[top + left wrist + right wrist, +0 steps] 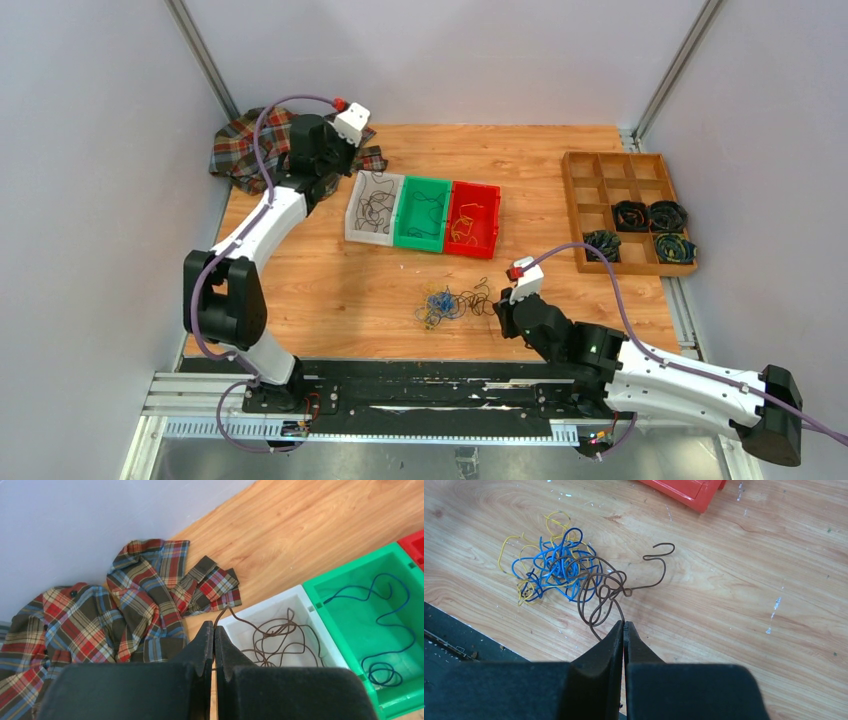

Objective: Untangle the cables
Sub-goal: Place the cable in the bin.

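The cables [452,302], a blue, yellow and brown tangle, are seen lying on the desk [330,290] near its front edge. The right gripper [624,624] is clenched on a brown strand [599,587] of the tangle. The left gripper [214,630] is clamped on a brown wire [280,635] that trails into the white bin [265,605].

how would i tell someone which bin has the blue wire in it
On the wooden table, three small bins stand in a row towards the back. Take the middle one, the green bin, between a white bin on its left and a red bin on its right. It alone is green and holds a thin blue wire.
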`<act>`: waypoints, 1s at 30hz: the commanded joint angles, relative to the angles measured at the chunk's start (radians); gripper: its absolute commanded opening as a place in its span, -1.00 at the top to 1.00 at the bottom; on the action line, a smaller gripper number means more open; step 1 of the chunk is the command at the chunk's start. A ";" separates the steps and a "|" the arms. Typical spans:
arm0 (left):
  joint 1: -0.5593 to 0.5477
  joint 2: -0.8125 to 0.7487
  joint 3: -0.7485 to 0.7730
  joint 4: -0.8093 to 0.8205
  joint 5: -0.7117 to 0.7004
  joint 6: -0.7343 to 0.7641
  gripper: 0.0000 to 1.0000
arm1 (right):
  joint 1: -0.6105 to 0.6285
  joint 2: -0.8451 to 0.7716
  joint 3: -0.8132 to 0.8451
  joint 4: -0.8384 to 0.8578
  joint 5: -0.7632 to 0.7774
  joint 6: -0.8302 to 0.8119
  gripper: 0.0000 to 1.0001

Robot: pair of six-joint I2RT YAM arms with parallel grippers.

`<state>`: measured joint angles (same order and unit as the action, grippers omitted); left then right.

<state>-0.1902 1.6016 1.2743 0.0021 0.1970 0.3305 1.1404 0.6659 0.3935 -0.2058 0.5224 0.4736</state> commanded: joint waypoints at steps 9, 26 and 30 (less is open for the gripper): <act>-0.117 0.112 0.024 -0.037 -0.123 0.212 0.99 | -0.021 -0.010 0.012 0.001 0.000 0.003 0.99; -0.130 0.328 0.142 -0.090 -0.080 0.259 0.99 | -0.055 -0.015 0.033 -0.034 0.004 -0.009 0.99; -0.130 0.349 0.120 -0.093 -0.092 0.264 0.99 | -0.059 -0.021 0.048 -0.048 0.004 -0.012 0.99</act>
<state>-0.3164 1.9209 1.3964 -0.0624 0.0856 0.5793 1.1027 0.6533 0.4015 -0.2253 0.5201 0.4728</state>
